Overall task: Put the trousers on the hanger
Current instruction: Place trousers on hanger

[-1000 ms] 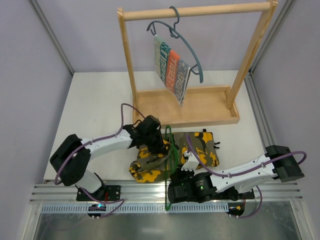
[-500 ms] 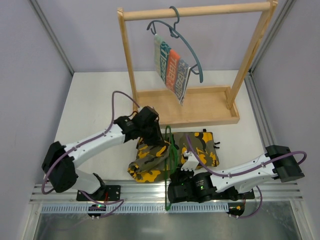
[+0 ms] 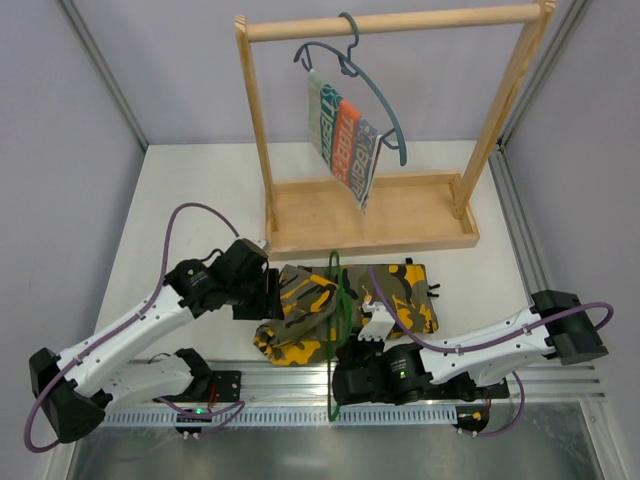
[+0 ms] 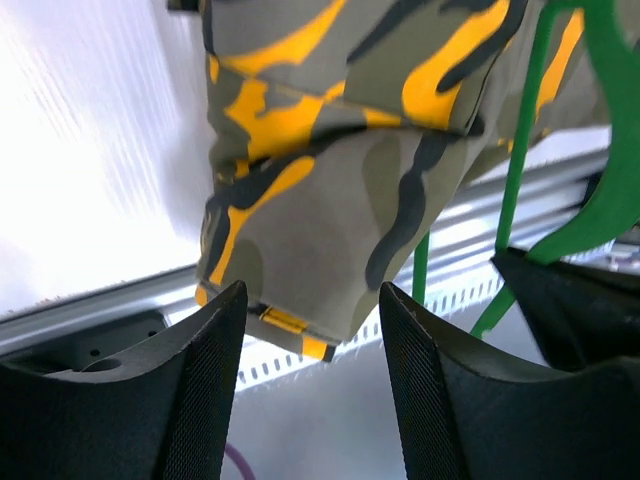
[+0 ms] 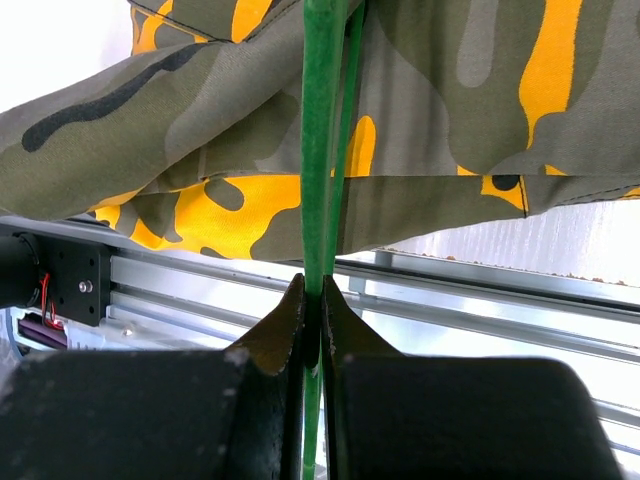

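Pale worktop (image 3: 190,210) fills the middle of the overhead frame, with a wooden rack (image 3: 258,120) standing at its upper edge. At lower centre the trousers (image 3: 300,305) lie bunched, and the green wire of the hanger (image 3: 341,300) crosses them from top to bottom. Whether any cloth passes over its bar I cannot tell.

Below the fabric, the right hand (image 5: 312,300) is clamped tight on that wire. At the left end of the cloth, the left hand (image 4: 312,335) has its fingers apart with nothing between them.

The step looks like arranging the drape. The left hand should take a full hold on the folded hem, through all layers, and draw it across while the right holds the wire level. A pinch on one layer could drag the bundle askew.

The overhead view gives the layout but not how the fingers stand. Only the left wrist view shows the empty gap and the hem just beyond it, and only the right wrist view shows the pinch on the wire.
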`<state>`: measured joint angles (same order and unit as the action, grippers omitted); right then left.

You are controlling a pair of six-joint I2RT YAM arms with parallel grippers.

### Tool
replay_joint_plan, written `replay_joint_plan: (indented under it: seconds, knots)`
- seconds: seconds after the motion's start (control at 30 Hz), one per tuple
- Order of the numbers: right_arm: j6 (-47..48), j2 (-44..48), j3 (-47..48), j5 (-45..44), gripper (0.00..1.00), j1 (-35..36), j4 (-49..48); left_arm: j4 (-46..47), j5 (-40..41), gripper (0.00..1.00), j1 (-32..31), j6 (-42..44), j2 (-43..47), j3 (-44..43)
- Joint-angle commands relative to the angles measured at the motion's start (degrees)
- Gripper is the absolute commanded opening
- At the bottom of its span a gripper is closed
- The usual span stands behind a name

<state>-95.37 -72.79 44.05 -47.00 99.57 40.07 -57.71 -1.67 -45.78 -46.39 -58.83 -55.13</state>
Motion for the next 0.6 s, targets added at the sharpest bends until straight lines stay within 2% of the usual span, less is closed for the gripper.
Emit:
replay_joint_plan:
  seconds: [0.0,0.17,0.23,0.27,0.3,0.33,0.43,0.57]
  knots:
    - [1.24,-0.68,2.53,-3.45,0.04,0.18,-4.04,2.51,-6.85,0.57,-0.63,0.87,2.4,4.05]
    - [0.89,-0.24,2.62,-3.97,0.04,0.45,-3.51,10.32,-11.59,0.56,-2.56,-0.89,1.53,7.76]
    - [0.28,0.02,2.62,-4.15,0.04,0.63,-2.9,12.44,-12.12,0.47,-3.96,-1.51,0.65,8.63]
    - [-0.07,0.2,2.62,-4.41,0.04,0.71,-2.64,16.28,-13.43,0.29,-5.79,-2.81,-1.7,9.16]
    - [-0.08,0.2,2.62,-4.41,0.04,0.71,-2.63,16.32,-13.97,0.29,-5.81,-2.83,-1.73,9.17]
    - [-0.08,0.02,2.62,-4.41,0.04,0.71,-2.63,19.28,-14.49,0.17,-6.77,-3.26,-2.42,9.43]
    - [-0.43,-0.07,2.71,-4.68,0.04,0.8,-2.72,28.22,-17.47,0.0,-8.01,-7.21,-3.04,11.71]
    - [-0.43,-0.24,3.14,-4.85,0.04,0.98,-2.64,39.83,-18.45,0.0,-9.94,-13.36,-3.48,16.63]
